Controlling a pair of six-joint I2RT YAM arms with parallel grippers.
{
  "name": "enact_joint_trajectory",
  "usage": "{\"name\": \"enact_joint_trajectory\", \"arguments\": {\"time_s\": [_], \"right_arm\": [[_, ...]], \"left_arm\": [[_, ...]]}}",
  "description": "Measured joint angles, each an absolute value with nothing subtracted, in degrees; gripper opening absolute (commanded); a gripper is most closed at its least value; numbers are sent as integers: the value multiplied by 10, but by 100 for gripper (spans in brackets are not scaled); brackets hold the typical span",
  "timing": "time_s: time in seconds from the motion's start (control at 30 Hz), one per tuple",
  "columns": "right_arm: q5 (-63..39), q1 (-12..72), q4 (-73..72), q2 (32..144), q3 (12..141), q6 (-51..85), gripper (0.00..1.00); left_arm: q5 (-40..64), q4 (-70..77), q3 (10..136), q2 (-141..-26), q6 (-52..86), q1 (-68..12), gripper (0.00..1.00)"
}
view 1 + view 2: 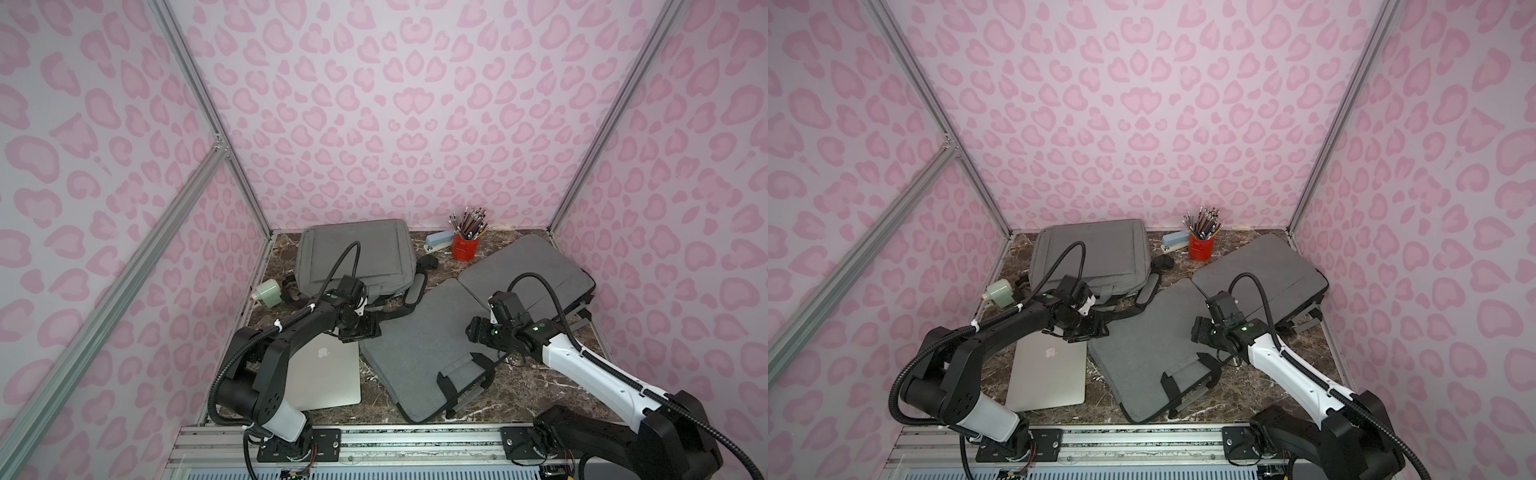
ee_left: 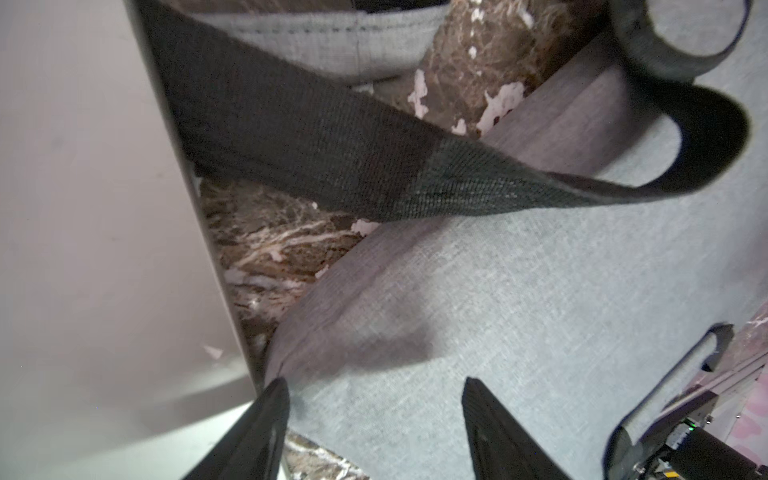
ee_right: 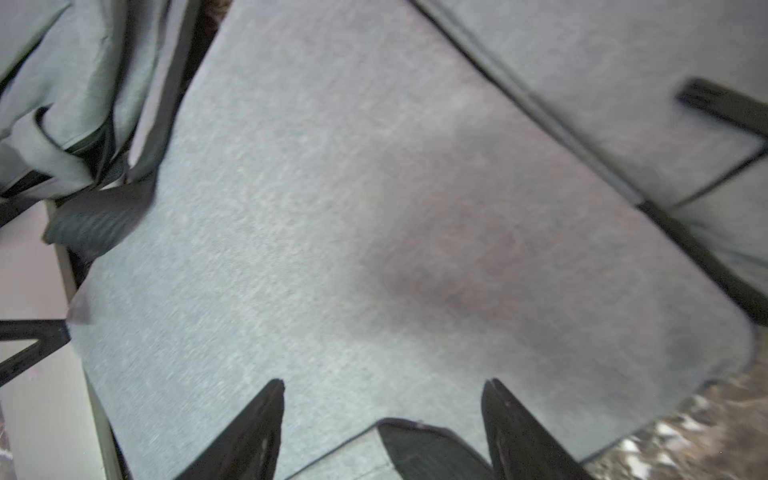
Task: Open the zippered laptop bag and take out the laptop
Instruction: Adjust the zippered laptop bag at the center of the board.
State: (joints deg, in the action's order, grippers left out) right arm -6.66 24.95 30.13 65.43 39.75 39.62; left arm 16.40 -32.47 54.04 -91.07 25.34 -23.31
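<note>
left wrist view showed the left gripper (image 2: 374, 384) with jaws spread and nothing between them, above an edge of the laptop bag (image 2: 540, 311), a black strap (image 2: 332, 158) looping onto it. the right gripper (image 3: 384, 381) was likewise spread and empty over the bag's grey cloth (blurred there). in both top views the laptop (image 1: 328, 374) lay out on the table (image 1: 519, 395), near left, just beside the bag, its left part hidden under the left arm (image 1: 299, 328); the bag's zipper could not be made out.
</note>
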Motion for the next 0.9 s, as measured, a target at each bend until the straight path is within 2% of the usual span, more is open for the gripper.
{"name": "enact_joint_trajectory", "arguments": {"time_s": [0.43, 0.7, 0.9], "right_arm": [[-62, 142, 330, 597, 327, 397, 81], [-93, 111, 297, 638, 309, 391, 79], [-133, 73, 259, 668, 291, 380, 77]], "left_arm": [[62, -372, 568, -924, 204, -237, 69], [99, -354, 569, -933, 204, -246, 61], [105, -356, 586, -953, 203, -249, 60]]}}
